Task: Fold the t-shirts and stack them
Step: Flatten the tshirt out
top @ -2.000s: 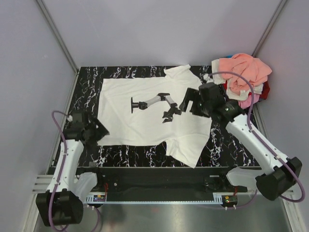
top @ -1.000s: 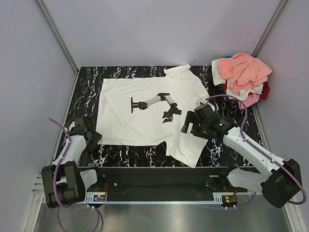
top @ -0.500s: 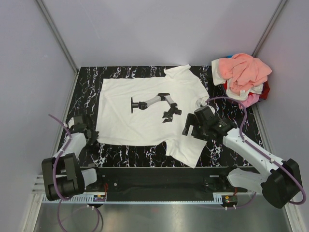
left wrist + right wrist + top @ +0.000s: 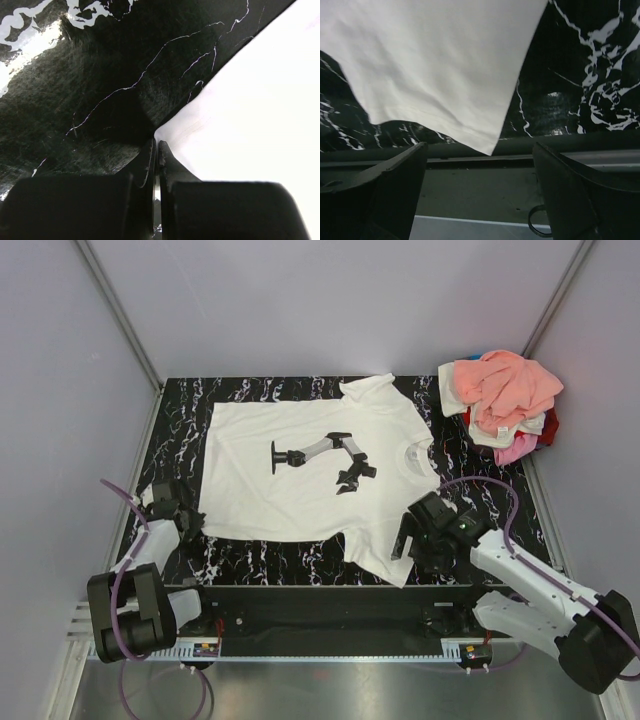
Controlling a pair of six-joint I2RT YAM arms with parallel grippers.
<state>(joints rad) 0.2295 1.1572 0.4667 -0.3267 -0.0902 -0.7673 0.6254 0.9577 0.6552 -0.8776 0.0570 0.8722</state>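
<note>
A white cloth t-shirt (image 4: 300, 490) lies spread flat in the middle of the black marble counter (image 4: 470, 475). Its black print (image 4: 320, 455) faces up. The near sleeve (image 4: 385, 550) points to the lower right, and its tip comes close to the counter's front edge. Bare counter shows as a thin strip on the left and a wider strip on the right.

A pile of soft t-shirts (image 4: 505, 400) sits in the upper right corner. Peach is on top, and the cream, pink and red ones under it are mostly hidden.

The left pincer (image 4: 188, 523) is at the shirt's lower left corner. It is squeezed almost closed, with the cloth corner right at its tips. It is hard to tell if any cloth is caught inside.

The right pincer (image 4: 415, 543) is spread wide over the sleeve tip and is not touching it.
</note>
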